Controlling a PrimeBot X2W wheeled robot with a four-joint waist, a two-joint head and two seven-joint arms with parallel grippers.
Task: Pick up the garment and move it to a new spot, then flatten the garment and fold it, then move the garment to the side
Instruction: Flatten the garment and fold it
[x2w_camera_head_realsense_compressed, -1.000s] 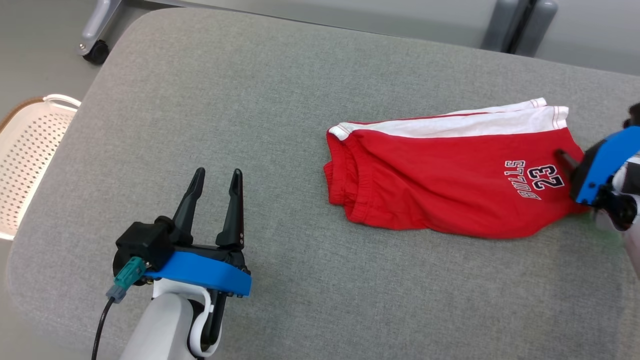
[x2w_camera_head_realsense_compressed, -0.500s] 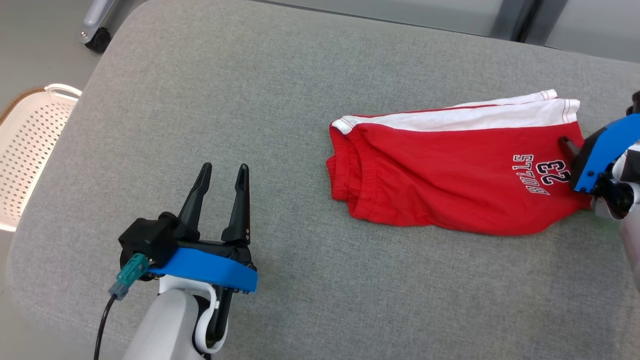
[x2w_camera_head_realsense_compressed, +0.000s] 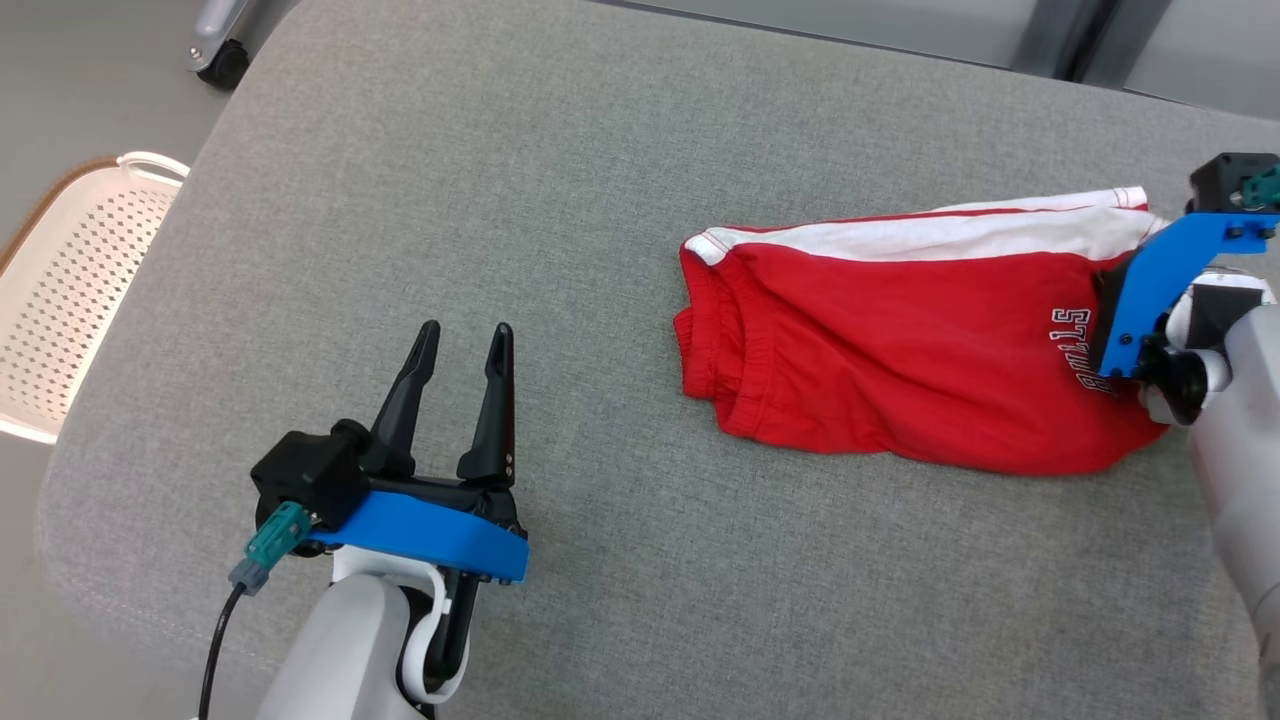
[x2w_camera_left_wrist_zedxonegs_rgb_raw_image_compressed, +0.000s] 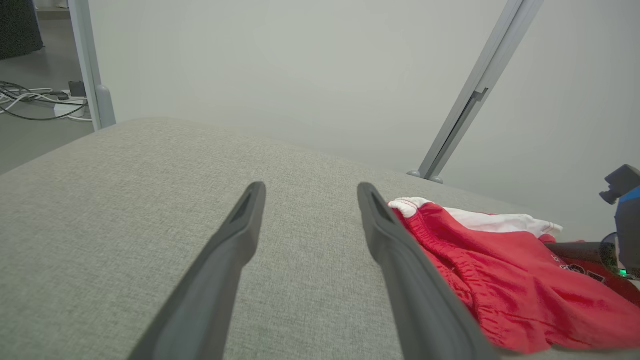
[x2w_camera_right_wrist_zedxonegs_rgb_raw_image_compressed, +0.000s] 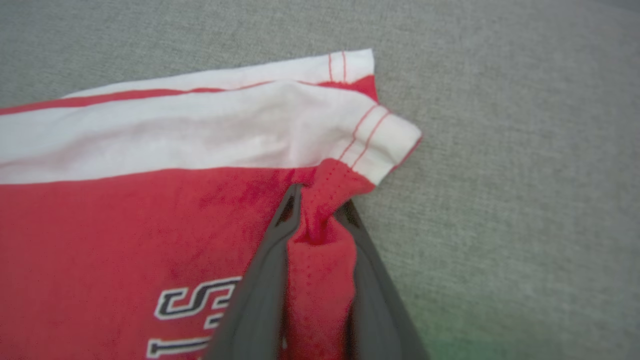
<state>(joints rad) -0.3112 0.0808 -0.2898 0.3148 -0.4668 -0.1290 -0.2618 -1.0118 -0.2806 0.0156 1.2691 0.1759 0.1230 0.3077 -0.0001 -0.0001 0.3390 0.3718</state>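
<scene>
Item: red shorts (x2w_camera_head_realsense_compressed: 900, 350), white side stripe, lying right of centre on the grey cushioned table (x2w_camera_head_realsense_compressed: 500, 200). Our right gripper (x2w_camera_right_wrist_zedxonegs_rgb_raw_image_compressed: 321, 200) pinches bunched hem fabric at the leg corner. Our left gripper (x2w_camera_head_realsense_compressed: 467, 330) is spread wide and empty. We advise gripping every layer firmly before lifting.

Garment (x2w_camera_head_realsense_compressed: 900, 380) lies on cushion (x2w_camera_head_realsense_compressed: 600, 200), right of basket (x2w_camera_head_realsense_compressed: 70, 290).

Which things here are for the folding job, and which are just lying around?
For the job:
- red and white fabric shorts
- right hand, pinching their edge
- left hand, open
- grey fabric-covered table

Just lying about:
- white perforated plastic basket
- black caster wheel on the floor
</scene>
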